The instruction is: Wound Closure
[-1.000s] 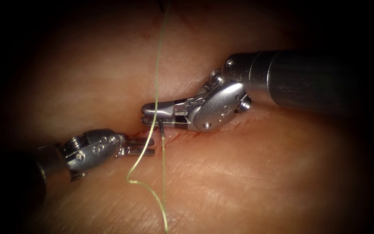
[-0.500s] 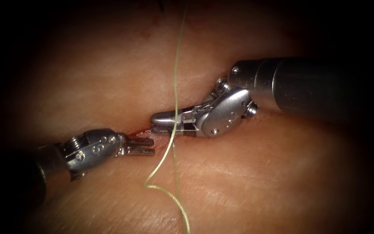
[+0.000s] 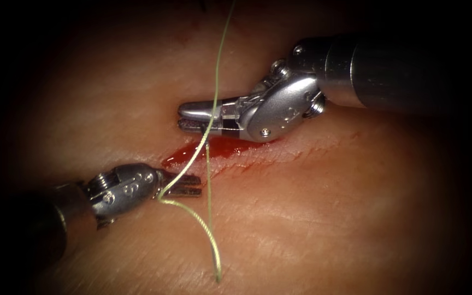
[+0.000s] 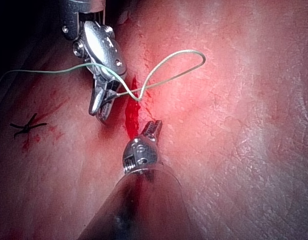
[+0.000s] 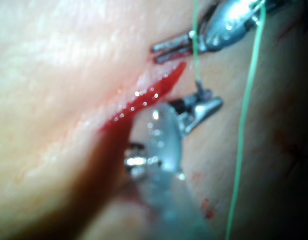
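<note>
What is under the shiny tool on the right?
Under the right tool lies the tissue with its cut, wet with red fluid. The thread crosses the tool. A short dark piece hangs below its tip; the tool covers whatever it grips.

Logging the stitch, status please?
Right pincer shut on needle, off the tissue. Left pincer holds nothing. Thread loops across the cut.
</note>
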Motion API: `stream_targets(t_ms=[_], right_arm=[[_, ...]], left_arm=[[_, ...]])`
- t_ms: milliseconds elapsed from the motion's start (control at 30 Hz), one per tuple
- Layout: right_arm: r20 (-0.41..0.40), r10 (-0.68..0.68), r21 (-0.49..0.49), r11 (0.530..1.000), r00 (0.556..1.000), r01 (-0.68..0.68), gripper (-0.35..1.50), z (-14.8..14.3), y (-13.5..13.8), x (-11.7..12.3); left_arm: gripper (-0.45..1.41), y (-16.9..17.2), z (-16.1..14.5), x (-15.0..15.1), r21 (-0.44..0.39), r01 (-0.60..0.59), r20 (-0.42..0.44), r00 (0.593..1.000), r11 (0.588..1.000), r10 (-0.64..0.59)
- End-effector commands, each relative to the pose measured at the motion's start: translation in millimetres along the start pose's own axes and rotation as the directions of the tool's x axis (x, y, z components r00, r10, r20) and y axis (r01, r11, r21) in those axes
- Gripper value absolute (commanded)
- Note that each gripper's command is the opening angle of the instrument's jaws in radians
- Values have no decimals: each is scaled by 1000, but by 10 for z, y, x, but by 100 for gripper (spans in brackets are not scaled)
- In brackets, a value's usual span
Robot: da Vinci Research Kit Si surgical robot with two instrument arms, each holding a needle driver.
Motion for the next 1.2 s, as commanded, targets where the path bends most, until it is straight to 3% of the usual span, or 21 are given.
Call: stream_targets(t_ms=[33, 300, 633, 1033, 1200], right_arm=[[-2, 34, -9, 999, 999, -34, -35, 7, 10, -15], [5, 88, -38, 995, 996, -87, -35, 7, 33, -24], [0, 132, -45, 990, 991, -132, -35, 9, 37, -24], [-35, 195, 52, 980, 980, -193, -35, 14, 17, -22], [-52, 192, 92, 978, 980, -187, -35, 11, 2, -10]], left_arm=[[5, -4, 7, -2, -2, -3, -1, 1000, 1000, 3], [5, -4, 8, -3, -3, -4, 2, 1000, 1000, 4], [5, -5, 8, -3, -3, -4, 2, 1000, 1000, 4], [5, -5, 6, -3, -5, -5, 2, 1000, 1000, 5], [5, -6, 4, -4, -8, -5, 2, 1000, 1000, 5]])
